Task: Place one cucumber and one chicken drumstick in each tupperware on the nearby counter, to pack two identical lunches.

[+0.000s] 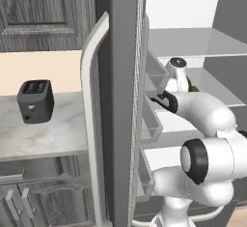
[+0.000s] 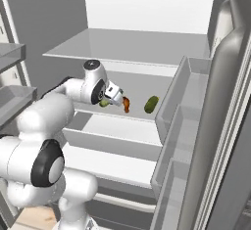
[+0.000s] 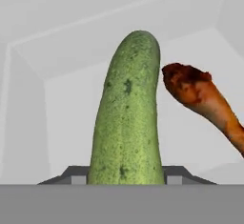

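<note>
On the fridge shelf we have the gripper clamped on one cucumber, drumstick just beside it; a second cucumber lies further right.

On the fridge shelf a cucumber lies between the gripper's fingers, apparently, with a drumstick just beside and a second cucumber farther right.

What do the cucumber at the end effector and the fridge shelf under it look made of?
Cucumber: fresh vegetable skin, matte mottled green with dark speckles. Fridge shelf: probably smooth plastic or frosted glass; uniform pale grey with a soft sheen, no grain or pattern to settle which.
</note>
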You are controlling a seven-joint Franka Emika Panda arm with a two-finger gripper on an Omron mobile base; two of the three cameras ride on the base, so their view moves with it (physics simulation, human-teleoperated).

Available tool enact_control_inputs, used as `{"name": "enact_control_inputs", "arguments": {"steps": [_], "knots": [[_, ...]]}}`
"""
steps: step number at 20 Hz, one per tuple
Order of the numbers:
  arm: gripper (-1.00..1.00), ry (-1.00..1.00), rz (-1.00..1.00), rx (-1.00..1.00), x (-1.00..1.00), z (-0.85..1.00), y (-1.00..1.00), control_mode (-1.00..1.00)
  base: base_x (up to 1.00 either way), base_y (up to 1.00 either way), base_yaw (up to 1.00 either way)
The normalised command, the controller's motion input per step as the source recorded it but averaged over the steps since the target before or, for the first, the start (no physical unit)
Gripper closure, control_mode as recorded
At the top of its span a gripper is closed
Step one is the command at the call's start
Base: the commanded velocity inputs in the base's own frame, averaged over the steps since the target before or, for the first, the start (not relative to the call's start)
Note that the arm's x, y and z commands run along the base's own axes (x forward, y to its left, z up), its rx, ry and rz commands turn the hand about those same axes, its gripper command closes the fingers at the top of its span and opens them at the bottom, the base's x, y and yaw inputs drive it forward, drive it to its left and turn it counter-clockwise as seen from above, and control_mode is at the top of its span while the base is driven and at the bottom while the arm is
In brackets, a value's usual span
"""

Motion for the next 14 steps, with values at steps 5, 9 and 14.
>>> {"name": "enact_control_inputs", "arguments": {"steps": [5, 9, 14], "knots": [[1.00, 0.00, -0.28, 0.04, -1.00, 0.68, -0.30, -1.00, 0.00, 0.00, 0.00], [1.00, 0.00, -0.22, 0.08, -1.00, 0.56, -0.43, -1.00, 0.00, 0.00, 0.00], [1.00, -0.03, -0.09, 0.09, -1.00, 0.02, -0.56, -1.00, 0.00, 0.00, 0.00]]}}
